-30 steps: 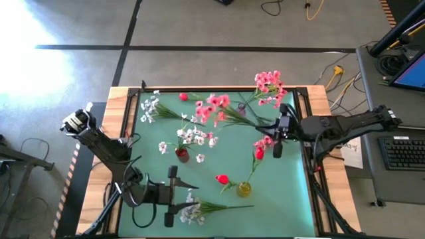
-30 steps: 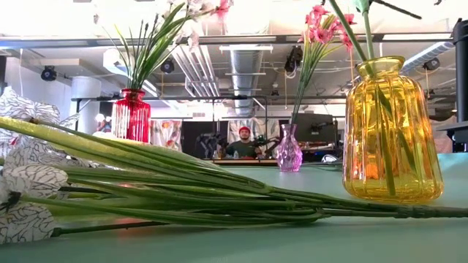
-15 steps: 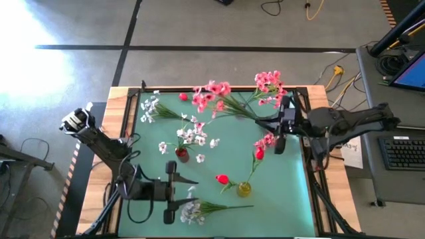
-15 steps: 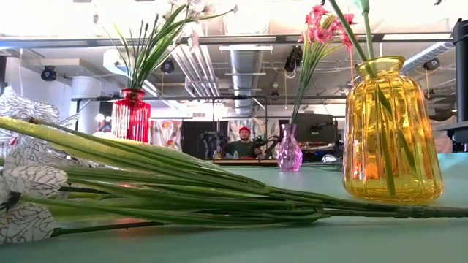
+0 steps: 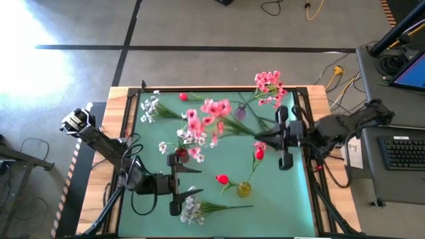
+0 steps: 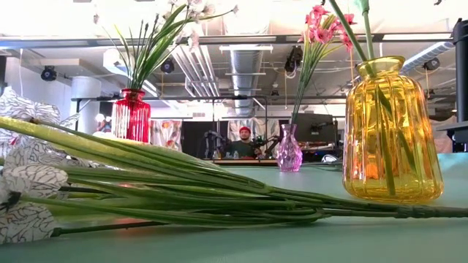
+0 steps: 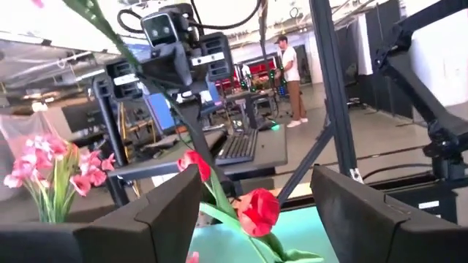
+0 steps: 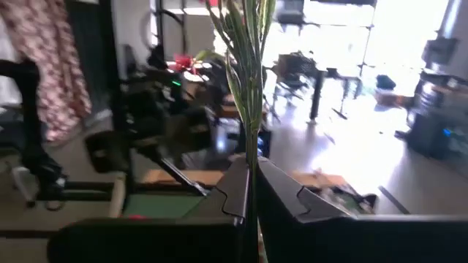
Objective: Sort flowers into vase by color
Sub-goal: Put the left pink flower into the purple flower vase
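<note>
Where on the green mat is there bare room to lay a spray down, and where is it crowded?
Bare mat lies toward the right front corner, beyond the yellow vase, and at the left edge below the white spray. The middle is crowded: red vase, pink spray held by the right pincer, loose red bud.

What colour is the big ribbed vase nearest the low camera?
Amber yellow glass vase, best seen in the low view.
</note>
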Motion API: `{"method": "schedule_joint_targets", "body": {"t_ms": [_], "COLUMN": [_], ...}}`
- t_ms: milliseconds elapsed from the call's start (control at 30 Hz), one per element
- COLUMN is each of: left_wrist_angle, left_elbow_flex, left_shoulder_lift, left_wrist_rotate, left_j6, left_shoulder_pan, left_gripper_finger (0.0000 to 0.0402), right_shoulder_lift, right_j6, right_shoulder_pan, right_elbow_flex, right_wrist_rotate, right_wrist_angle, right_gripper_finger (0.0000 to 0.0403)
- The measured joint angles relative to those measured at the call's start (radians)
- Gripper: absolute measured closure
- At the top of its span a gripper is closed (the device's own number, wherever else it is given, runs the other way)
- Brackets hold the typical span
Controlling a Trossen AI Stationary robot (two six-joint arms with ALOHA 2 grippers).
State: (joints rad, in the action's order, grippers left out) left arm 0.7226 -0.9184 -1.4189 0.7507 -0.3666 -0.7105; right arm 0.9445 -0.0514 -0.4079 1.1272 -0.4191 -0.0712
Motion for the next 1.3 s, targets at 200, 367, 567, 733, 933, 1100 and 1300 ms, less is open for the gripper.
{"method": "schedule_joint_targets", "body": {"t_ms": [200,367,567,733,933,1100,1300], "left_wrist_angle": [0.066,0.133,0.140,0.131,0.123,0.090,-0.087], "left_elbow_flex": [0.000,0.000,0.000,0.000,0.000,0.000,0.000], "left_shoulder_lift": [0.000,0.000,0.000,0.000,0.000,0.006,0.027], "left_wrist_rotate": [-0.153,-0.194,-0.287,-0.298,-0.298,-0.255,0.000], "left_j6": [-0.065,-0.105,-0.098,-0.097,-0.089,-0.052,0.002], "left_shoulder_pan": [0.010,0.050,0.101,0.100,0.100,0.061,-0.099], "left_gripper_finger": [0.0155,0.0155,0.0155,0.0160,0.0168,0.0169,0.0169], "right_shoulder_lift": [0.064,0.141,0.192,0.205,0.203,0.190,0.197], "right_j6": [-0.074,-0.148,-0.170,-0.177,-0.165,-0.131,-0.076], "right_shoulder_pan": [-0.071,-0.103,-0.108,-0.107,-0.107,-0.149,-0.272], "right_elbow_flex": [-0.068,-0.072,-0.061,-0.037,-0.034,0.004,0.073], "right_wrist_rotate": [-0.049,-0.112,-0.105,-0.105,-0.096,-0.104,-0.095], "right_wrist_angle": [0.243,0.371,0.451,0.443,0.452,0.407,0.408], "right_gripper_finger": [0.0391,0.0391,0.0391,0.0391,0.0391,0.0391,0.0390]}}
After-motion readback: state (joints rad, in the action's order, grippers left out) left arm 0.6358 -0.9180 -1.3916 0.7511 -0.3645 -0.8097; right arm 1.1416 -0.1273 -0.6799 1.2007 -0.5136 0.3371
